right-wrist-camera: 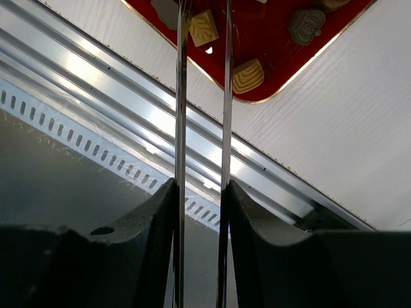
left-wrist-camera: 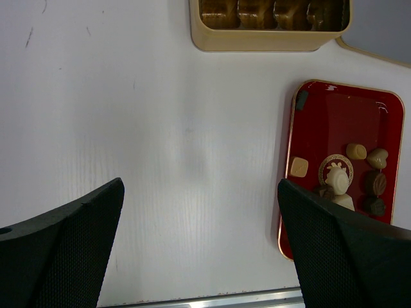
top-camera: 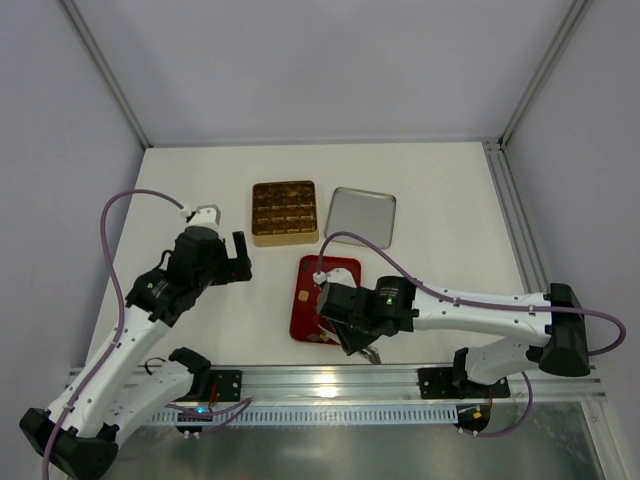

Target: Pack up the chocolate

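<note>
The chocolate lies on a red tray [top-camera: 310,288]: a tan square [left-wrist-camera: 298,167], cream pieces [left-wrist-camera: 356,151] and dark ones [left-wrist-camera: 375,182]. My right gripper [top-camera: 352,338] hangs over the tray's near end. It [right-wrist-camera: 202,212] is shut on metal tongs [right-wrist-camera: 180,115], whose two thin blades reach out over the tray [right-wrist-camera: 270,38]. A tan square chocolate [right-wrist-camera: 203,27] sits between the blades, and a tan shell piece [right-wrist-camera: 248,76] lies beside them. My left gripper [top-camera: 240,258] is open and empty over bare table left of the tray [left-wrist-camera: 340,115]; it shows in the left wrist view [left-wrist-camera: 199,244].
A gold box with gridded compartments [top-camera: 285,212] stands beyond the tray and shows in the left wrist view [left-wrist-camera: 270,25]. A silver lid [top-camera: 360,216] lies to its right. An aluminium rail [right-wrist-camera: 128,83] runs along the table's near edge.
</note>
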